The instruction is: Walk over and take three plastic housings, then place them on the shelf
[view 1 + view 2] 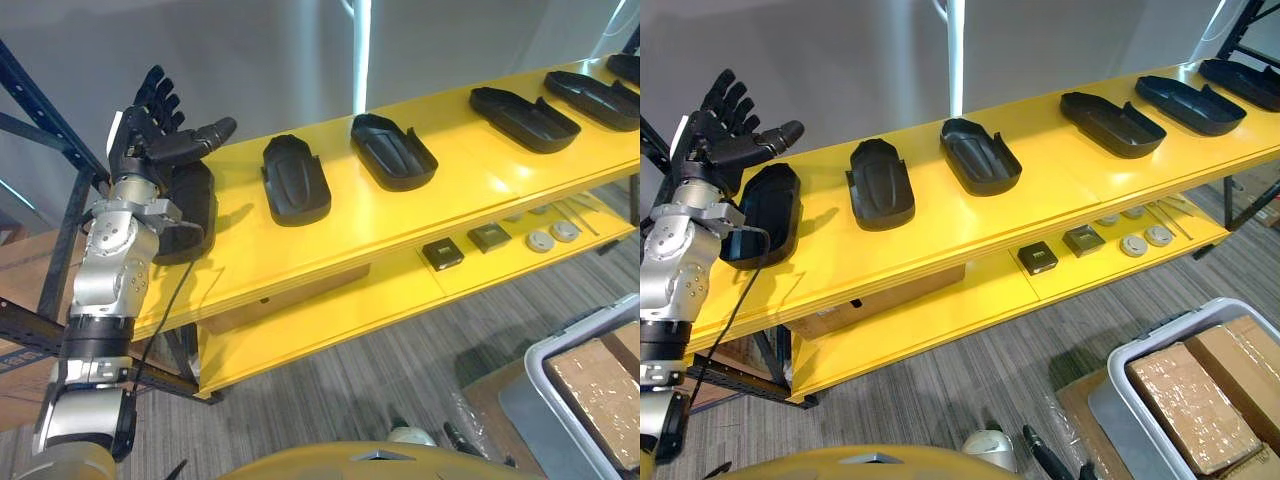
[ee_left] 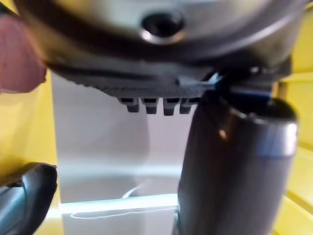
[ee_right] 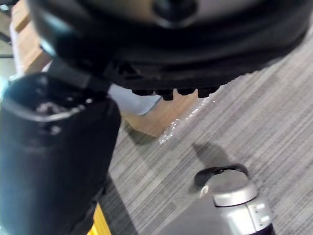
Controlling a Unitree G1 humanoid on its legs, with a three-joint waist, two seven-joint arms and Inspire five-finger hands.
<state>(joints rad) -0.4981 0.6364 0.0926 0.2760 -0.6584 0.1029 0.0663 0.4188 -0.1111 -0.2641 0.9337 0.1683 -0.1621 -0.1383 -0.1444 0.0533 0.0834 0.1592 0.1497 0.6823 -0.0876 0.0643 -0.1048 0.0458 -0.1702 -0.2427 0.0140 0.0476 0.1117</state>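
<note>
Several black plastic housings lie in a row on the yellow top shelf (image 1: 455,215). The leftmost housing (image 1: 192,205) lies at the shelf's left end, with a second housing (image 1: 295,180) and a third housing (image 1: 393,150) to its right. More housings (image 1: 525,118) follow toward the far right. My left hand (image 1: 150,130) is raised just above and behind the leftmost housing, open with fingers spread and holding nothing. In the left wrist view its thumb (image 2: 234,166) stands out and a housing's edge (image 2: 24,196) shows past it. My right hand (image 3: 54,147) hangs over the carpet, open and holding nothing.
A lower yellow shelf (image 1: 330,310) carries small square parts (image 1: 442,253) and round discs (image 1: 552,236). A cardboard box (image 1: 285,297) sits under the top shelf. A grey bin (image 1: 1140,350) with wrapped brown boxes stands on the carpet at right. A blue rack frame (image 1: 40,110) rises at left.
</note>
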